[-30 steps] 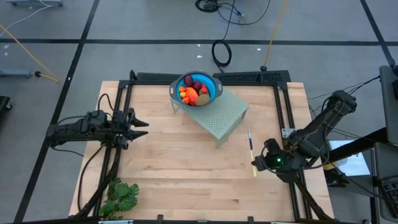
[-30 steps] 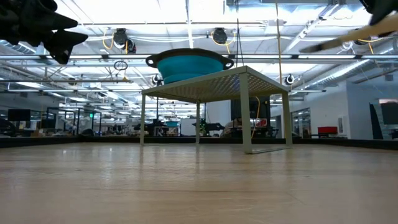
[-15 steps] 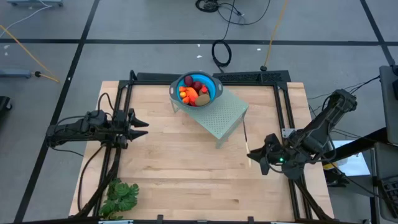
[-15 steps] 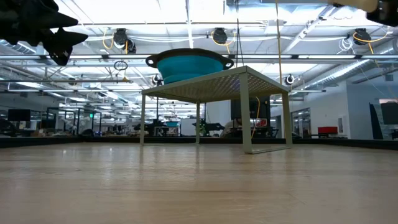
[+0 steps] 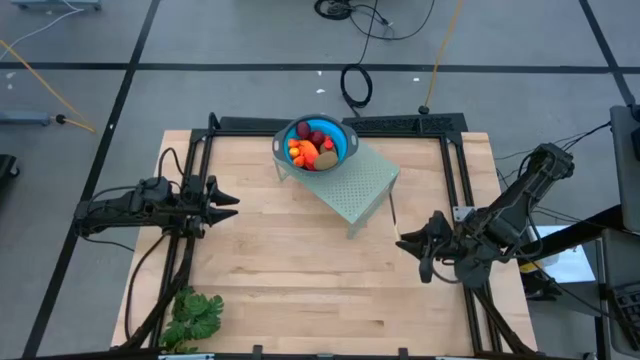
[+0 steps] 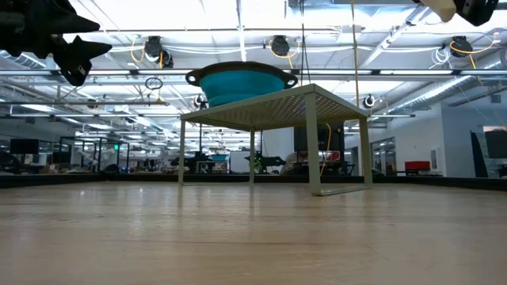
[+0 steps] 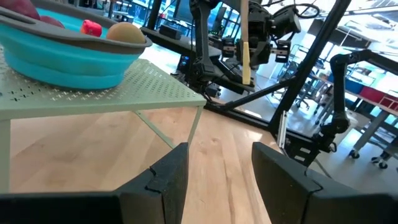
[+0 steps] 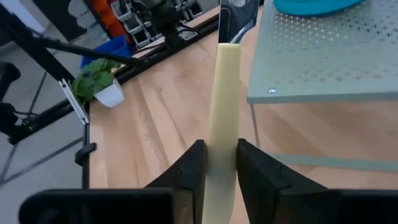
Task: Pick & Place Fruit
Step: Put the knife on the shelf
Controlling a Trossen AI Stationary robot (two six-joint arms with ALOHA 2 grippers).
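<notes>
The fruit [image 5: 314,148], dark red balls, orange-red pieces and an olive-brown oval [image 7: 124,32], lies in a blue bowl [image 5: 343,135]. The bowl stands on a pale green perforated stand [image 5: 358,185] at the table's far middle. My right gripper [image 5: 408,244] hovers right of the stand, shut on a yellow-handled knife [image 8: 222,93]. The blade [image 7: 244,12] points up. My left gripper [image 5: 230,200] waits open and level over the left side, with nothing between its fingers [image 7: 168,180]. My right gripper pinches the knife's yellow handle [image 8: 221,140] between its two fingers, which lie across it. The fingers come from the table's right side, slanting a little downward. The knife is lifted clear of the table, roughly upright, its butt end [image 6: 440,8] lowest.
A leafy green bunch [image 5: 193,315] lies at the near left corner, by the left arm's frame. Black frame rails [image 5: 455,170] run along the table's left, right and far sides. Bare wood [image 5: 300,270] spreads between the arms, in front of the stand.
My right gripper has rolled its wrist and risen a little, staying shut on the knife. Its fingers now point toward the table's left. The knife has swung from lying slantwise to nearly upright, blade up. My left gripper has kept its place.
</notes>
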